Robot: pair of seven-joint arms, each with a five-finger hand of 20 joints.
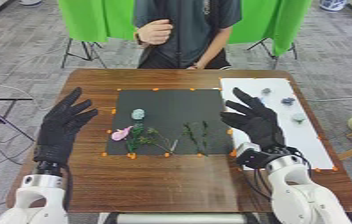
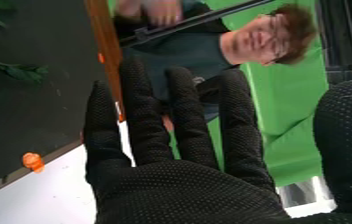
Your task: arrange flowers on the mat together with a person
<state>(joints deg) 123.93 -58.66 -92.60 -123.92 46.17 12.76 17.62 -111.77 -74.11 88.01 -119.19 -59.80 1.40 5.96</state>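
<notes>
Left hand (image 1: 61, 127): released, fingers straight, nothing in grasp, raised at left side of table (image 1: 88, 187), beside mat (image 1: 168, 101).
Right hand (image 1: 259, 125): released too, fingers extended and thumb apart, empty, above white sheet (image 1: 295, 150) near mat's right edge.
Pink flower (image 1: 121, 134): on mat, lower left, just below pale blue flower (image 1: 138, 114).
Stems (image 1: 193, 136): thin, green, on mat, right of middle.
Blue flower (image 1: 287, 101): on white sheet, above pale green flower (image 1: 299, 118); probably next in line for mat.
Flower weight: very light, by guess; easy to knock aside.
Flower heads: likely soft, crushable; no squeezing.
Flower stalks: likely slim, bendy, maybe slippery against glove; pinch just under head, gently, from above.
Head view: whole layout, both hands, mat and white sheet side by side.
Right wrist view: right palm and spread fingers up close, leaves (image 2: 17, 71) on mat, orange tape (image 2: 33, 162) by mat's edge.
</notes>
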